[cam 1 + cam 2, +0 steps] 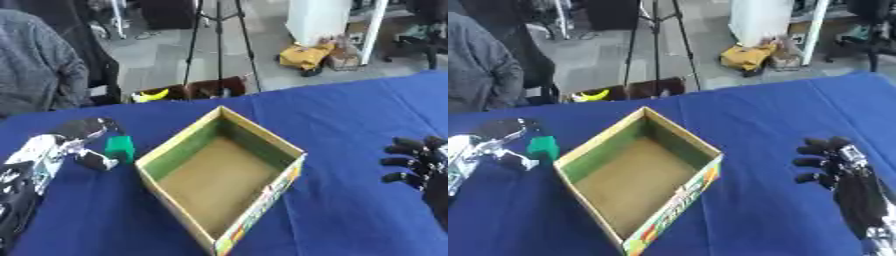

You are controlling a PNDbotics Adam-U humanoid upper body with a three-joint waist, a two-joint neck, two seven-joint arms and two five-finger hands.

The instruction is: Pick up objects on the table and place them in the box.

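An open cardboard box (292, 149) with a green inner wall and brown floor sits mid-table on the blue cloth, nothing visible inside. A small green block (120, 148) stands just left of the box. My left hand (83, 135) comes in from the left, its fingers and thumb spread open beside the green block. My right hand (829, 161) hovers at the right edge, right of the box, with fingers extended and nothing held.
The blue table (350, 115) stretches to the back right. Beyond its far edge stand a tripod (219, 40), a brown crate with a yellow item (153, 95), and a seated person (35, 65) at the back left.
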